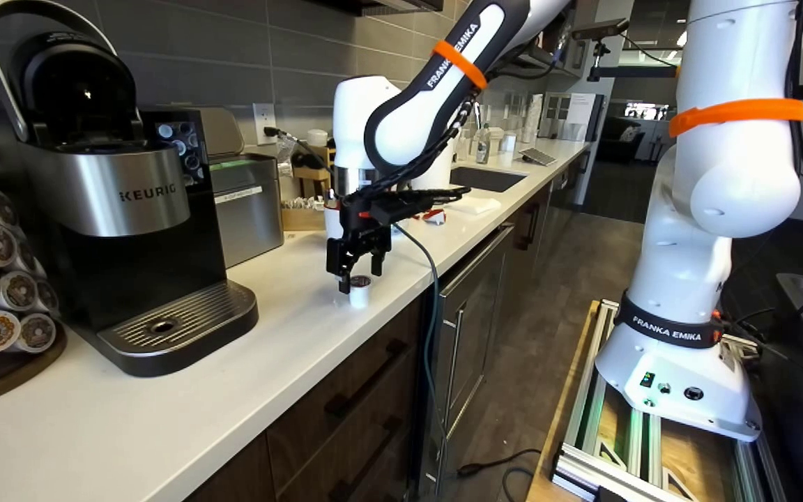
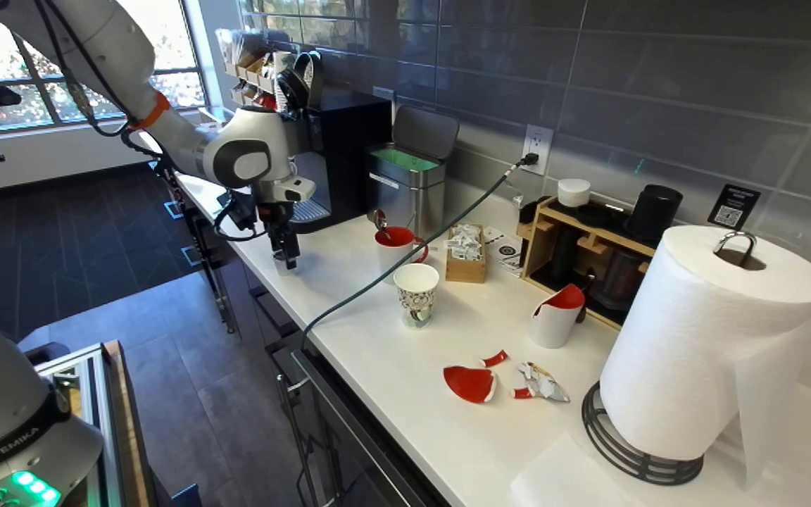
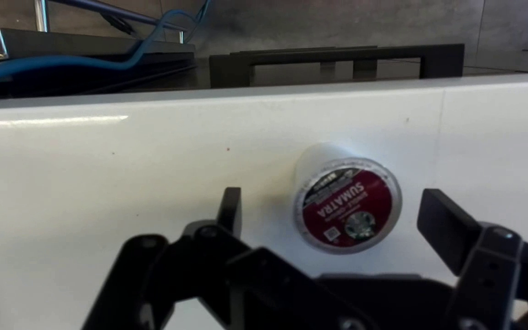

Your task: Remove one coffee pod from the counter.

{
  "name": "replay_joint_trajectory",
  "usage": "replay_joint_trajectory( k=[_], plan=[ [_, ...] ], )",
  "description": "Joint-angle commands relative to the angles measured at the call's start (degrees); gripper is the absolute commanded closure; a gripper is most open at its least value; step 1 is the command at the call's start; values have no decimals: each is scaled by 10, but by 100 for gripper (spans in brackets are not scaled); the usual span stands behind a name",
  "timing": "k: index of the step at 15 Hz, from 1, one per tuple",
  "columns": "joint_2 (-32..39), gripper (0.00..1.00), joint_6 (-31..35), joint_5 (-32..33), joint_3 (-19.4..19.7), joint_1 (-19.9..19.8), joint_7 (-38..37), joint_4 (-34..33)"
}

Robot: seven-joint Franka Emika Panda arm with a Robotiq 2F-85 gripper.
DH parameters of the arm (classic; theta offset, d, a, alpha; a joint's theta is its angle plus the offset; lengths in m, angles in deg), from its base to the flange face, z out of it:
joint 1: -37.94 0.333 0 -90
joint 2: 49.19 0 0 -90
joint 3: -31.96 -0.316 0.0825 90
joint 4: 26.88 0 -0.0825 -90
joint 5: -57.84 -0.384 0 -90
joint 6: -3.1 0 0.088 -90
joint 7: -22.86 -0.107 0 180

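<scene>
In an exterior view, a black two-fingered gripper (image 1: 360, 276) hung at a small round white coffee pod (image 1: 360, 295), upright near the front edge of a smooth off-white countertop (image 1: 164, 425). In an exterior view, a white paper cup with dark scrollwork (image 2: 417, 287) stood well apart from the gripper. In the wrist view, black fingers (image 3: 445, 231) were spread wide, a gap on either side of the pod's maroon "Sumatra" lid (image 3: 347, 207).

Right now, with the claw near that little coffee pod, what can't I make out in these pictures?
Finest print on the coffee pod: blurred in the wrist view.
Part of the coffee pod: hidden by the claw in an exterior view.
Rest of the stacked pods: cut off by an exterior view's left edge.
Lettering on the dark sign: too small in an exterior view.
</scene>
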Motion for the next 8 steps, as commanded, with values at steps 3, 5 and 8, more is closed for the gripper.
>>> replay_joint_trajectory(
  k=[3, 5, 8],
  plan=[
    [23, 50, -11, 23, 17, 20, -19, -26],
    [16, 65, -25, 28, 18, 25, -25, -29],
    [-30, 71, -69, 48, 15, 38, -55, -20]
  ],
)
